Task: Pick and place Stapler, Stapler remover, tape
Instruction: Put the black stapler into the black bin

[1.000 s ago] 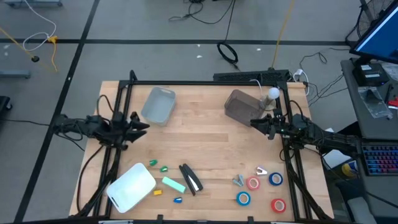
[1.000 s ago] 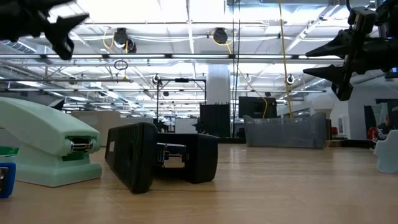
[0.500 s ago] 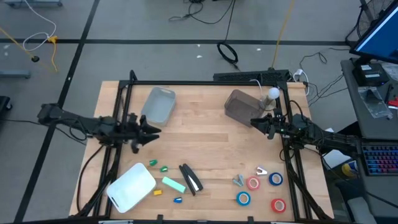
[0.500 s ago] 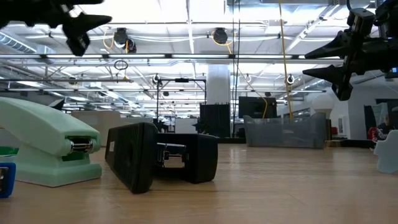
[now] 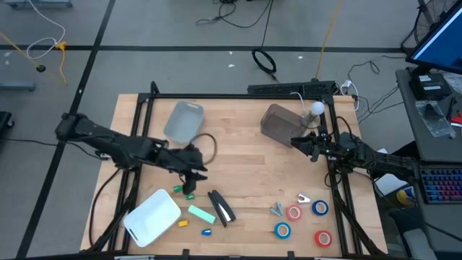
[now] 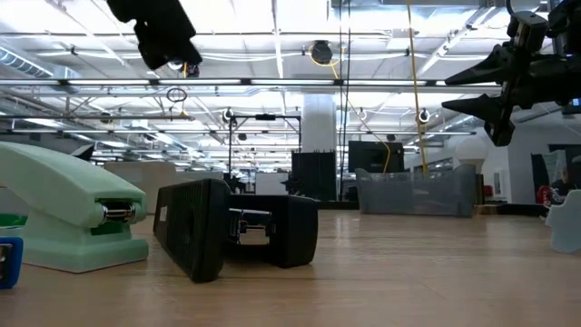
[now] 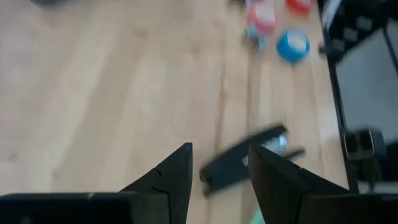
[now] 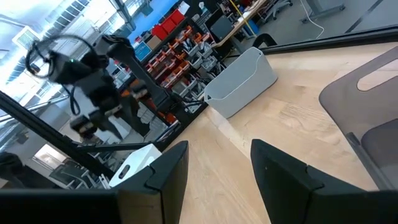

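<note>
A black stapler lies on the wooden table near its front edge, half open on its side. A pale green stapler rests flat beside it. Two metal stapler removers and several red and blue tape rolls lie flat at the front right. My left gripper hangs open above the table, left of centre, tipped down toward the black stapler, touching nothing. My right gripper waits open at the right edge, held level.
A pale grey bin and a dark bin stand at the back. A white bin sits at the front left, with small green, yellow and blue pieces around it. Bare wood lies in the middle.
My left arm has swung out from the table's left edge toward the middle and the black stapler. Its gripper has tipped from level to slanting downward and has stayed open.
</note>
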Controlling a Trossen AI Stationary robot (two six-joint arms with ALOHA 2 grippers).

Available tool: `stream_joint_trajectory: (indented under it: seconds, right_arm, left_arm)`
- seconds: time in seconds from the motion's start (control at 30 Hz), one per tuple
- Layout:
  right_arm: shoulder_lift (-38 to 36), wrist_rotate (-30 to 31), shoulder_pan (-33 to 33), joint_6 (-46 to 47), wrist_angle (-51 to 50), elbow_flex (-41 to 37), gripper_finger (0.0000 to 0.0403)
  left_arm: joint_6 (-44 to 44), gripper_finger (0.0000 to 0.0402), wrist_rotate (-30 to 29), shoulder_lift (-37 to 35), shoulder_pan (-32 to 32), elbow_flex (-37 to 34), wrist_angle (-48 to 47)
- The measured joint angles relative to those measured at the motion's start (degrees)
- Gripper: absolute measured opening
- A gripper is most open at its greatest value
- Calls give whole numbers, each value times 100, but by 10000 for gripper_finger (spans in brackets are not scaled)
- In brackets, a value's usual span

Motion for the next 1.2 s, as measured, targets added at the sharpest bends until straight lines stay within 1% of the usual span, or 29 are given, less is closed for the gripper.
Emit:
stream_joint_trajectory:
  seconds: [0.17,0.33,1.03,1.1,1.2]
  right_arm:
    - [0,-1,0,-151,-4,0,167]
    - [0,-2,0,-251,-7,0,167]
    - [0,-2,0,-238,-7,0,167]
    - [0,-2,0,-237,-7,0,167]
    - [0,-2,0,-236,-7,0,167]
  left_arm:
    - [49,154,559,396,0,13,-62]
    - [126,154,1054,492,0,13,-56]
    - [170,155,1045,488,7,13,43]
    - [236,163,1040,487,7,13,89]
    - [313,196,1006,487,7,13,122]
